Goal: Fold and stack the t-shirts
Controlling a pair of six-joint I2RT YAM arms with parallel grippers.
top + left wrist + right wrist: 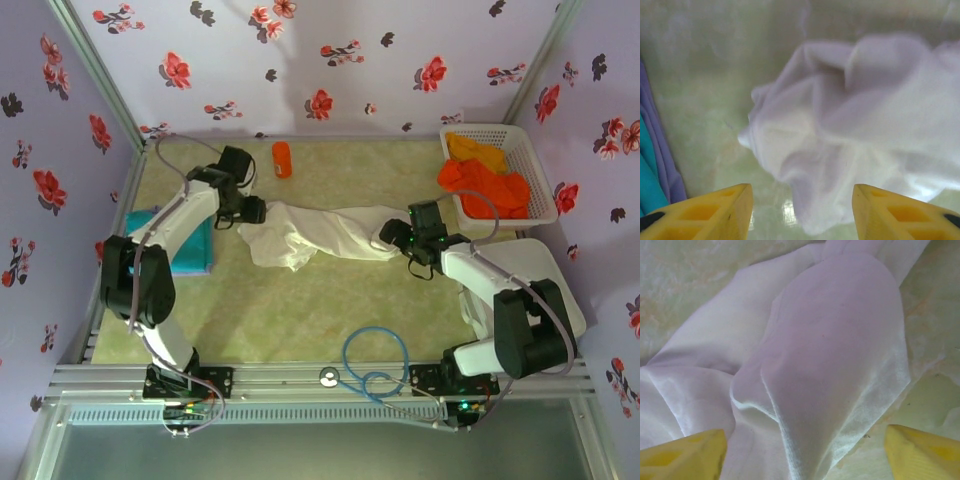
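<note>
On the pale table (300,310), left hand (801,195) and right hand (806,435) gape apart over the rumpled white t-shirt (300,235), fingertips cropped.

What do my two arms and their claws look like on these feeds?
The left arm and right arm have white links, black joints and black bases; a thin grey cable loops off each. The left claw and right claw end in blocky yellow fingers, the left pair with moulded recesses.

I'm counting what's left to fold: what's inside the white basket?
A rumpled heap of orange t-shirts lies in the basket, spilling over its left rim. How many, and anything beneath, is covered.
</note>
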